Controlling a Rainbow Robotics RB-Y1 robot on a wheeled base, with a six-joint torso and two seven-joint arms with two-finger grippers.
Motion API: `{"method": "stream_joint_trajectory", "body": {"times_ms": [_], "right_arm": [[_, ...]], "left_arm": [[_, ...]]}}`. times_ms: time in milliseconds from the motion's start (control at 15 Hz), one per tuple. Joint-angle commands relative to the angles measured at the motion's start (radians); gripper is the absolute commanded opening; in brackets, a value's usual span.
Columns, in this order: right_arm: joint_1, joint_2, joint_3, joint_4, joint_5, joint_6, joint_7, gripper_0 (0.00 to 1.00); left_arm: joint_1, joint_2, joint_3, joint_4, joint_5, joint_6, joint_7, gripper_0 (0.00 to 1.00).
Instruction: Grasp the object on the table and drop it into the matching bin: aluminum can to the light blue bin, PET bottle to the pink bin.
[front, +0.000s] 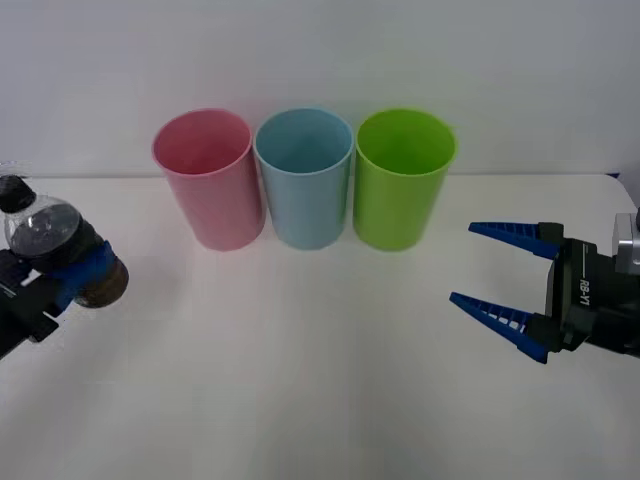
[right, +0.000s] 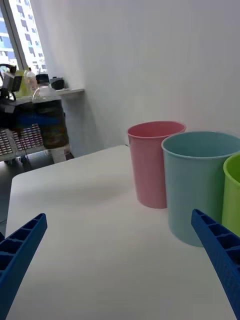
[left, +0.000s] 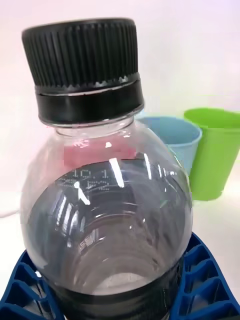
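Observation:
A small clear PET bottle with dark contents and a black cap is held above the table's left edge by my left gripper, whose blue fingers are shut around its body. Close up, the bottle sits between those fingers. The bottle also hangs in the air far off in the right wrist view. The pink bin stands at the back, left of the light blue bin. My right gripper waits open at the right, high over the table.
A green cup stands right of the light blue bin, all three touching in a row near the back wall. The white table stretches bare in front of them. Shelves and clutter lie beyond the table's left edge.

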Motion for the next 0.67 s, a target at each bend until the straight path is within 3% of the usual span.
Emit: {"method": "stream_joint_trajectory", "body": {"times_ms": [67,333,467,667], "right_arm": [[0.000,0.000,0.000,0.000,0.000,0.000,0.000,1.00],[0.000,0.000,0.000,0.000,0.000,0.000,0.000,1.00],[0.000,0.000,0.000,0.000,0.000,0.000,0.000,1.00],[0.000,0.000,0.000,0.000,0.000,0.000,0.000,1.00]], "left_arm": [[0.017,0.157,0.004,-0.096,0.118,0.152,0.051,0.00],[-0.178,0.267,-0.114,-0.072,0.245,0.247,0.051,0.00],[-0.385,0.319,-0.248,0.010,0.320,0.267,0.048,0.00],[-0.678,0.324,-0.434,0.185,0.351,0.267,0.044,0.00]]}}
